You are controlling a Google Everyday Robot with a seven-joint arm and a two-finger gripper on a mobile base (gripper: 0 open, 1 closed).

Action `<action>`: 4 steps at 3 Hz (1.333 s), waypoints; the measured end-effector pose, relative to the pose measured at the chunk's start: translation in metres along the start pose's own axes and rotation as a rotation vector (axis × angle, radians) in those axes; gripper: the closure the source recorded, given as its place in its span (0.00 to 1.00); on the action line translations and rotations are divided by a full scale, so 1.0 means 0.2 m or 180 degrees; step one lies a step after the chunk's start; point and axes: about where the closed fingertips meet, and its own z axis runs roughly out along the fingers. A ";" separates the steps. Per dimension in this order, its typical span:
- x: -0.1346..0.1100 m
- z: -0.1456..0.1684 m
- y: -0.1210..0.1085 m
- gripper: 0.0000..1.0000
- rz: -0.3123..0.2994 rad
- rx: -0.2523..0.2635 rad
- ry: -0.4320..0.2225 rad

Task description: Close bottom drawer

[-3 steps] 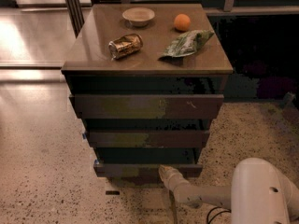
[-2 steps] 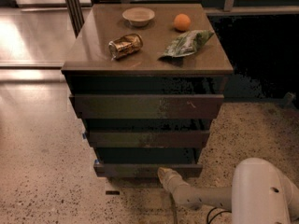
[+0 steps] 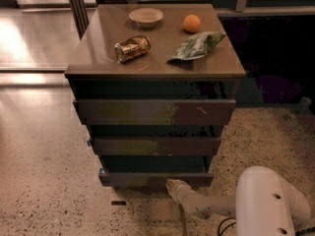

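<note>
The bottom drawer (image 3: pixel 147 179) is the lowest and narrowest dark brown front of the cabinet. It stands pulled out a little, past the fronts above it. My gripper (image 3: pixel 172 185) is at the end of the pale arm that reaches in from the lower right. Its tip sits at the drawer's front face, just right of the middle, low near the floor. The drawer's inside is partly hidden in this view.
Above are the middle drawer (image 3: pixel 155 145) and the widest top drawer (image 3: pixel 153 112) with pale scratches. On the cabinet top (image 3: pixel 98 58) lie a white bowl (image 3: pixel 146 17), an orange (image 3: pixel 192 23), a tipped can (image 3: pixel 132 48) and a green bag (image 3: pixel 197 45). Speckled floor (image 3: pixel 44 181) surrounds the cabinet.
The gripper has stayed at the bottom drawer's front, shifting only slightly. The drawer looks about as far out as before.
</note>
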 end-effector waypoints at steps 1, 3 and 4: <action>0.09 0.11 -0.01 1.00 0.0004 -0.0069 0.0026; 0.13 0.18 -0.12 1.00 -0.0118 0.0110 0.0106; 0.13 0.18 -0.12 1.00 -0.0118 0.0110 0.0106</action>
